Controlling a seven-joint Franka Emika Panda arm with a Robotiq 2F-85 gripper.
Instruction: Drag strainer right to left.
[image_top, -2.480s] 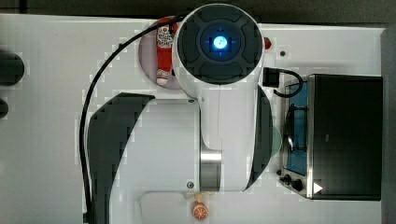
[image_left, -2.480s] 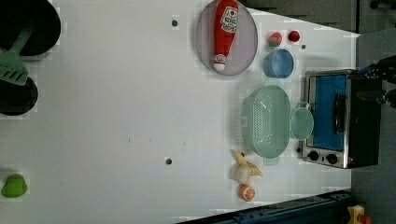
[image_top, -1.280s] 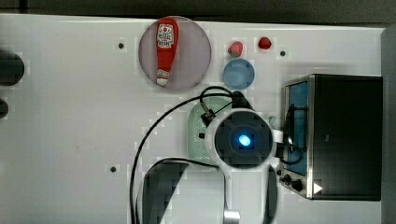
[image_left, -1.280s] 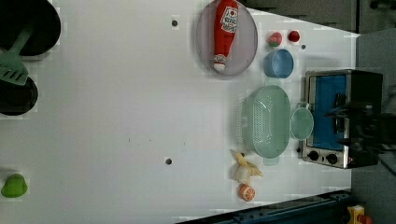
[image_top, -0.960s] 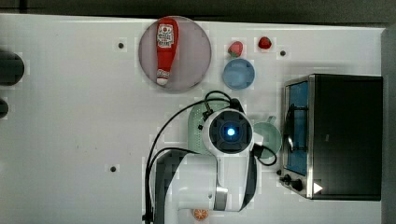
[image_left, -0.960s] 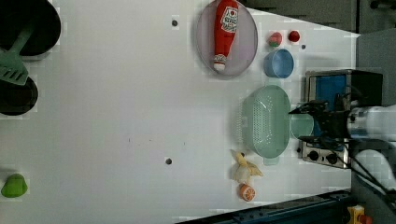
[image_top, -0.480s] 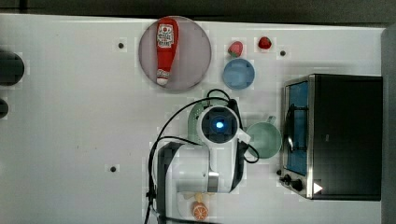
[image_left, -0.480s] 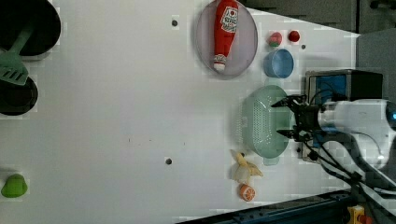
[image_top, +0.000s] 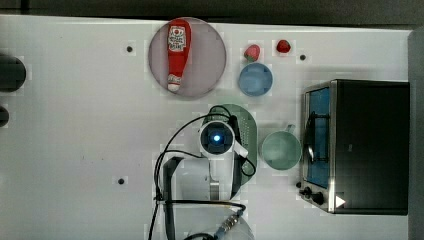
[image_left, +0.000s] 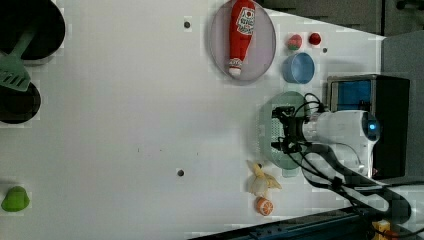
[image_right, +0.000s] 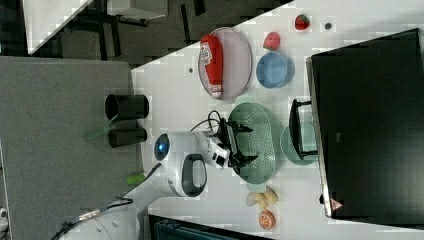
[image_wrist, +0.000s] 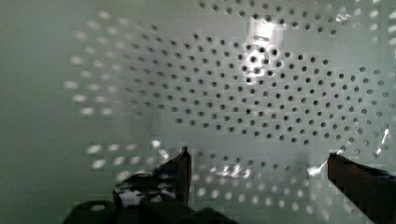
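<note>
Fingers (image_wrist: 184, 170) stand apart inside the strainer (image_wrist: 261, 93) in the wrist view, one dark tip on each side over the perforated floor, gripping nothing.

Top view: the arm's wrist covers much of the strainer (image_top: 248, 131), which lies between the grey plate with the ketchup bottle (image_top: 177, 52) and the green handled cup (image_top: 281, 149), just beside the cup.

Left view: the fingers (image_left: 281, 129) reach into the strainer (image_left: 267, 131), which sits beside the toaster oven (image_left: 385, 122), with a toy banana (image_left: 262, 181) close to its rim.

Right view: the fingers (image_right: 239, 144) spread over the strainer's near wall.

Risks, as I judge them: fingers pressed too lightly may skate across the slick plastic; pushing high on the wall could tip the basin; its end may nudge the banana or plate along the bench (image_left: 125, 125).
</note>
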